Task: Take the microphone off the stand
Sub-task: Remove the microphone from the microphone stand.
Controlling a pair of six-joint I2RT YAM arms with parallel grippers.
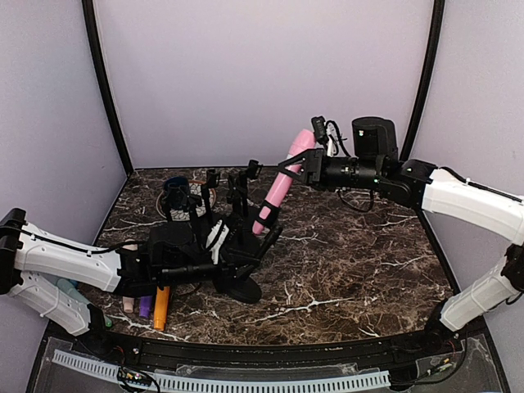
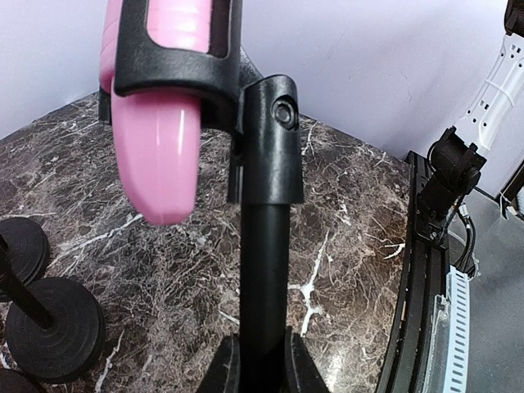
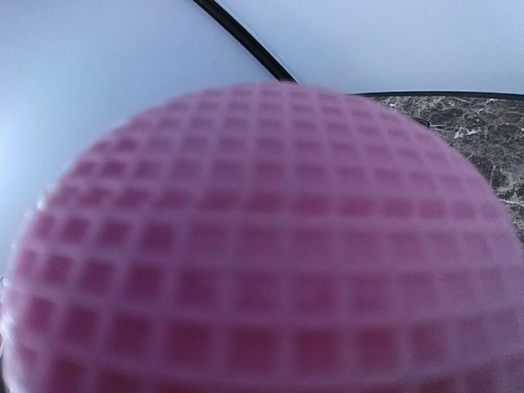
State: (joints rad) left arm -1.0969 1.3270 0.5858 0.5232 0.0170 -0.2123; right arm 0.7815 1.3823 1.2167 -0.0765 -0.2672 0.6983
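Across the whole floor of the booth you've got a dark brown marble-look bench [image 1: 352, 270] with white veins, so that's the biggest thing. Next are the two white-and-black arms. The left arm [image 1: 74, 262] comes in low from the left edge, and the right arm [image 1: 467, 201] bends in high from the right.

Middle-left on the bench is the tall black microphone stand [image 2: 264, 246], tilted over to the right. The left pincer [image 2: 262, 364] is clamped on the stand's pole, low down. In the left wrist view you can see a finger pressed against each side of the pole.

The long pink microphone [image 1: 278, 192] is not out yet. It's tilted, with its handle running through the stand's black clip [image 2: 176, 65], the rounded tail end poking out below the clip, and the mesh head up and to the right. The right pincer [image 1: 301, 166] is closed around it just under the head, going by the overhead view. The right wrist view is just blurry pink mesh filling the shot, and I can't see the fingers there.

Smaller stuff: at least three more black round stand bases [image 2: 53, 327] sit off to the left of the gripped pole. An orange mic [image 1: 161, 307] and a purple one [image 1: 145, 307] lie side by side near the front left of the bench, just beside the left arm.
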